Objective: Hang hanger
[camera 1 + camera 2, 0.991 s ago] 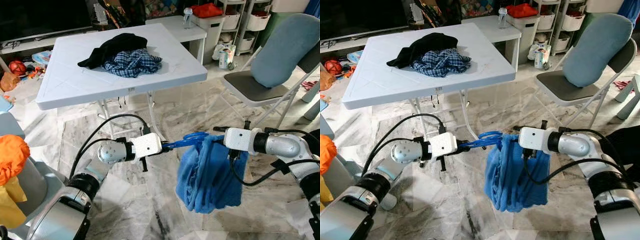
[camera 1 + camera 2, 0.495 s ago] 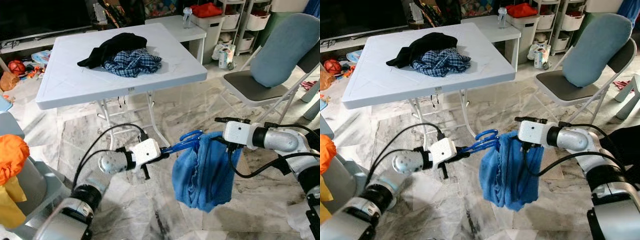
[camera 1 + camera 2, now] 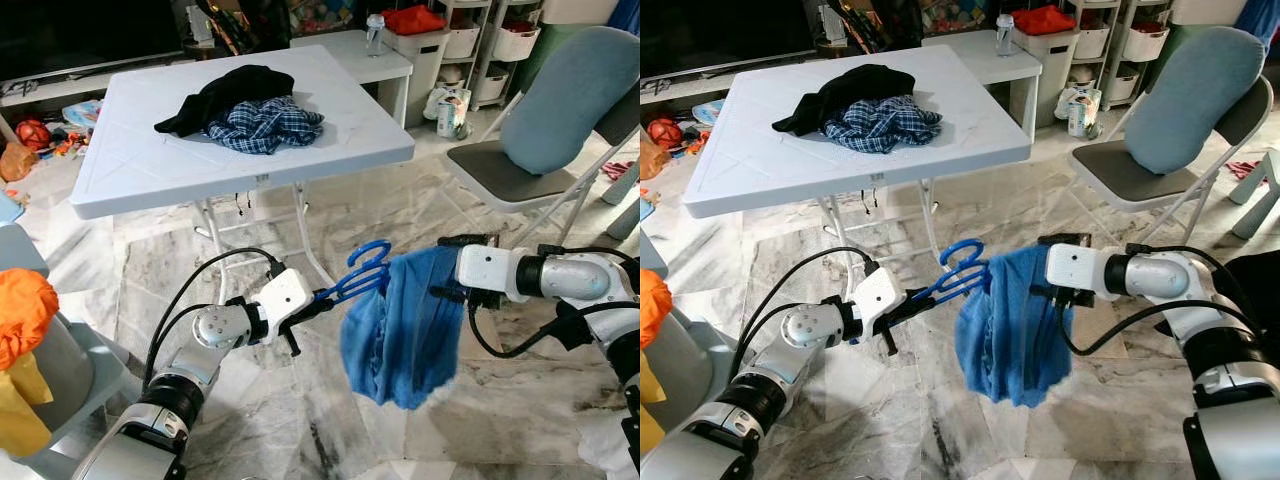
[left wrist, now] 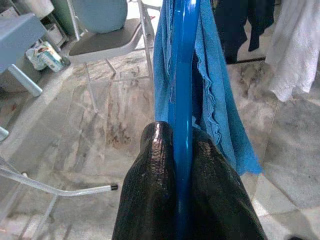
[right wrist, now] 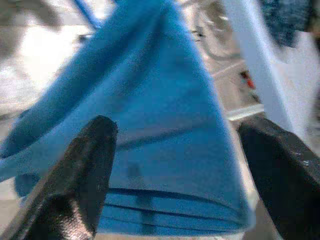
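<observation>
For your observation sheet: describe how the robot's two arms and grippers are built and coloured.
Both arms are silver metal tubes with black joint rings and loose black cables looping alongside. Each ends in a white boxy wrist block. The left gripper and right gripper each have two long, glossy black fingers.

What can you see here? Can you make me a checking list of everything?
Surface: marble floor; white table behind.
Job's things: blue hanger carrying a blue cloth, held in the air.
Clutter: dark and plaid clothes on the table.
Grippers: left tool shut on the hanger; right tool open around the cloth.
Cables: black cables loop along both arms.
Surroundings: folding chair, storage bins.
</observation>
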Motion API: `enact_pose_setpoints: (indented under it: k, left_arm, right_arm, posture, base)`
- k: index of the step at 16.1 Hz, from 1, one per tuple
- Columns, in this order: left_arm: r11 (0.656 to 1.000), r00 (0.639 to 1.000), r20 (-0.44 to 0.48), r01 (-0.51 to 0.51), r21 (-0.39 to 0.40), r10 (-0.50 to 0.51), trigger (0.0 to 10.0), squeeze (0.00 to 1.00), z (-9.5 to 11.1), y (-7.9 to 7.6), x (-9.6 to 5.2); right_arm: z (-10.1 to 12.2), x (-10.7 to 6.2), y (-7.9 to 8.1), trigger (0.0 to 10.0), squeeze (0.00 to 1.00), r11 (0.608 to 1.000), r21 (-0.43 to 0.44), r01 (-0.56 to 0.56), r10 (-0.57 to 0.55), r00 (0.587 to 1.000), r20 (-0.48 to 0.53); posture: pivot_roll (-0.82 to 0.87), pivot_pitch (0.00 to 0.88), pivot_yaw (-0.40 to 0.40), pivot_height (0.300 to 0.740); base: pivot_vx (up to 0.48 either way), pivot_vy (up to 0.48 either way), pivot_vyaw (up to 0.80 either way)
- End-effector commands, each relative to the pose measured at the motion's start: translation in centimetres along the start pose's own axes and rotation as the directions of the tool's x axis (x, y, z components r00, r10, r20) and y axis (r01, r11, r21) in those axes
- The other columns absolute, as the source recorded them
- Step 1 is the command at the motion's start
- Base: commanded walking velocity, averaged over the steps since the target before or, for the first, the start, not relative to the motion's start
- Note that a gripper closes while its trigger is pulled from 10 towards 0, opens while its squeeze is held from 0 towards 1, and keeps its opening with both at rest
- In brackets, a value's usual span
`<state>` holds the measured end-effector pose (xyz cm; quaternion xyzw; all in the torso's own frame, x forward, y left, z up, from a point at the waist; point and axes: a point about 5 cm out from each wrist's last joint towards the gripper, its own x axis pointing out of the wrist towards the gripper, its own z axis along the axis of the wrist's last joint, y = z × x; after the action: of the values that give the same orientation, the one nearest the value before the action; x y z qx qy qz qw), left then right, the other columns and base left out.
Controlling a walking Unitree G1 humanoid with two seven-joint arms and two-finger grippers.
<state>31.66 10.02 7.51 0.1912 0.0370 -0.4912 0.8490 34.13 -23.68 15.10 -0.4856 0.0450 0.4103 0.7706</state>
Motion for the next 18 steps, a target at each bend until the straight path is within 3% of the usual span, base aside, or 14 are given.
enact_pose_setpoints:
  k: [1, 5, 8, 9, 10, 12, 14, 16, 17, 18]
  left_arm:
    - [0.999, 0.999, 0.030, -0.038, -0.003, 0.038, 0.0, 0.00, 0.5, 0.6, -0.3]
    - [0.994, 0.995, 0.041, -0.088, -0.067, 0.091, 0.0, 0.00, 0.4, 1.0, -0.4]
    - [0.970, 0.982, 0.053, -0.168, -0.175, 0.180, 0.0, 0.00, 0.4, 1.5, -0.3]
    - [0.960, 0.977, 0.061, -0.186, -0.209, 0.203, 0.0, 0.00, 0.5, 1.7, -0.3]
    - [0.954, 0.975, 0.071, -0.189, -0.231, 0.210, 0.0, 0.00, 0.6, 1.7, -0.3]
    - [0.952, 0.975, 0.110, -0.157, -0.262, 0.191, 0.0, 0.00, 1.4, 1.4, 0.3]
    - [0.959, 0.978, 0.134, -0.122, -0.254, 0.160, 0.0, 0.00, 2.0, 1.1, 0.7]
    - [0.965, 0.980, 0.152, -0.091, -0.247, 0.131, 0.0, 0.00, 2.6, 0.8, 1.0]
    - [0.967, 0.981, 0.156, -0.078, -0.243, 0.118, 0.0, 0.00, 2.8, 0.7, 1.2]
    - [0.967, 0.981, 0.157, -0.074, -0.243, 0.114, 0.0, 0.00, 2.8, 0.6, 1.2]
  right_arm:
    - [0.3, -0.2, -1.8, 10.0, 1.00, 0.994, 0.007, 0.110, -0.110, 0.994, -0.008]
    - [-0.3, -0.3, -2.4, 10.0, 1.00, 0.978, 0.035, 0.206, -0.202, 0.976, -0.077]
    - [-1.5, -0.1, -1.1, 10.0, 1.00, 0.970, 0.126, 0.206, -0.188, 0.972, -0.139]
    - [-1.9, 0.0, -0.4, 10.0, 0.88, 0.966, 0.166, 0.199, -0.175, 0.973, -0.147]
    - [-2.0, 0.0, -0.1, 10.0, 0.68, 0.961, 0.191, 0.198, -0.172, 0.974, -0.148]
    - [-1.9, 1.0, 2.0, 10.0, 0.00, 0.933, 0.321, 0.164, -0.137, 0.985, -0.106]
    - [-1.4, 2.1, 3.0, 10.0, 0.00, 0.903, 0.397, 0.163, -0.145, 0.987, -0.074]
    - [-0.8, 2.9, 2.9, 10.0, 0.00, 0.872, 0.425, 0.243, -0.235, 0.969, -0.074]
    - [-0.6, 3.3, 2.3, 10.0, 0.00, 0.804, 0.482, 0.349, -0.344, 0.934, -0.102]
    - [-0.5, 3.5, 2.0, 10.0, 0.00, 0.767, 0.512, 0.386, -0.384, 0.916, -0.116]
  posture:
    - [-0.16, 0.000, 0.023, 0.740]
    - [-0.15, 0.000, 0.019, 0.740]
    - [-0.15, 0.000, 0.018, 0.740]
    - [-0.15, 0.000, 0.018, 0.740]
    - [-0.16, 0.000, 0.020, 0.740]
    - [-0.16, 0.000, 0.026, 0.740]
    - [-0.17, 0.000, 0.030, 0.740]
    - [-0.16, 0.000, 0.031, 0.740]
    - [-0.16, 0.000, 0.032, 0.740]
    - [-0.16, 0.000, 0.032, 0.740]
  base:
    - [0.000, 0.000, 0.00]
    - [0.000, 0.000, 0.00]
    - [0.000, 0.000, 0.00]
    - [0.000, 0.000, 0.00]
    - [0.000, 0.000, 0.00]
    - [0.000, 0.000, 0.00]
    - [0.000, 0.000, 0.00]
    - [0.000, 0.000, 0.00]
    - [0.000, 0.000, 0.00]
    - [0.000, 0.000, 0.00]
